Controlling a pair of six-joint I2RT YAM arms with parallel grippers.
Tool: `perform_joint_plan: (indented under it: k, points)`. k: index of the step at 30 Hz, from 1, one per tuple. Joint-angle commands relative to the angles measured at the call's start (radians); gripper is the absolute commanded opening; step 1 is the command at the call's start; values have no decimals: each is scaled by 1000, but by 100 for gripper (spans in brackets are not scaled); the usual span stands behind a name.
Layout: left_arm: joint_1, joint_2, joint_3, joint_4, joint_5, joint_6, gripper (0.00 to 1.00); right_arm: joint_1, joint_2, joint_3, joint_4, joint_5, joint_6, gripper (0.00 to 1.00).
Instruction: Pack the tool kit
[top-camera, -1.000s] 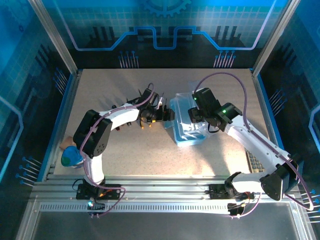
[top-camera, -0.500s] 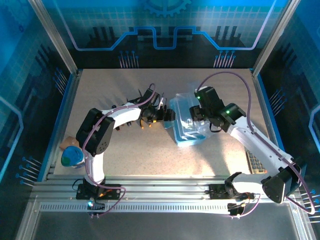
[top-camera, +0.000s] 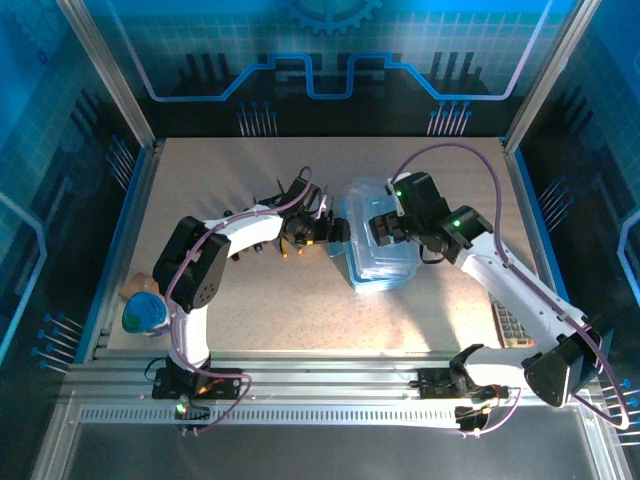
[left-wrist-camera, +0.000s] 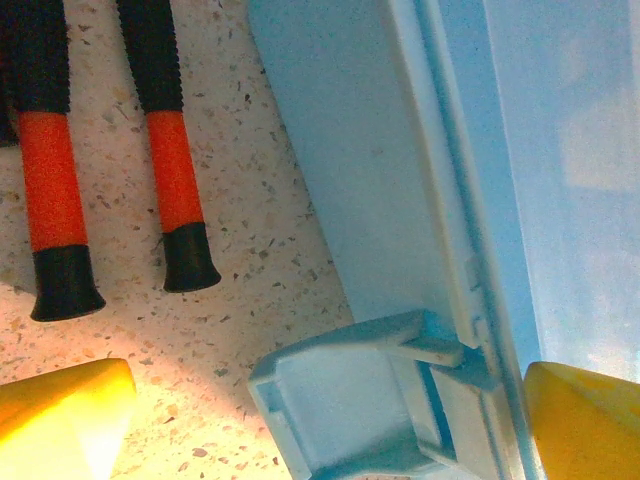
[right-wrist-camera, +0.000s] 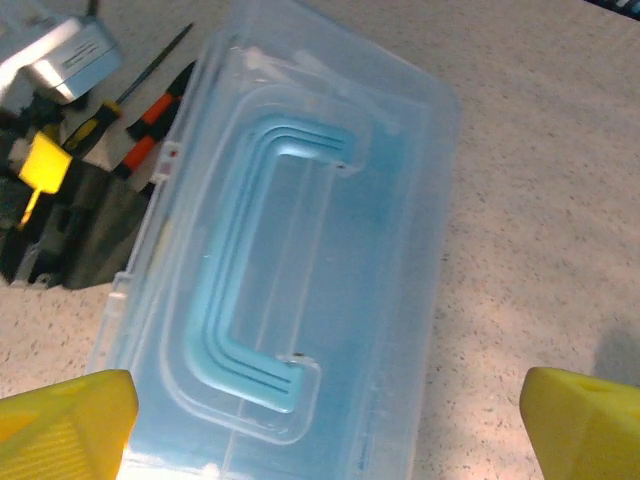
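The light-blue case (top-camera: 378, 262) lies mid-table with its clear lid (right-wrist-camera: 330, 230) down and the blue handle (right-wrist-camera: 245, 290) flat on top. My right gripper (right-wrist-camera: 325, 430) hovers open over the lid, its yellow fingertips (right-wrist-camera: 65, 425) wide apart, holding nothing. At the case's left side my left gripper (left-wrist-camera: 325, 430) is open, its fingertips (left-wrist-camera: 590, 420) either side of a flipped-out latch (left-wrist-camera: 350, 395). The orange-handled pliers (left-wrist-camera: 45, 170) lie on the table just left of the case. A yellow/black screwdriver (right-wrist-camera: 100, 115) rests beside them.
A round blue object with a tan piece (top-camera: 145, 312) sits at the near left by the left arm's base. A flat gridded item (top-camera: 510, 325) lies near right. Blue walls (top-camera: 120, 230) ring the speckled tabletop (top-camera: 300, 310).
My right gripper has opened wider over the case, and the lid now lies flatter. The left arm has hardly moved.
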Motion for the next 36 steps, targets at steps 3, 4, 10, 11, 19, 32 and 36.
perform_joint_plan:
  k: [3, 4, 10, 11, 19, 32, 36]
  points:
    - [-11, 29, 29, -57, -25, 36, 100, 34, 59, 10, 24, -80, -42, 100]
    - [-12, 30, 30, -59, -25, 38, 99, 35, 69, 5, 34, -85, -39, 100]
    - [-13, 32, 31, -60, -24, 39, 99, 30, 136, 17, 80, -72, 7, 100]
    - [-13, 31, 31, -60, -22, 39, 99, 28, 152, 24, 82, -68, 12, 100]
    - [-12, 33, 32, -62, -20, 42, 99, -1, 238, 61, 70, -61, 26, 100]
    - [-11, 49, 37, -43, 15, 35, 99, -124, 135, 27, 30, -61, -4, 100]
    - [-11, 52, 49, -52, 16, 38, 99, -180, 99, 6, 31, -92, -11, 100]
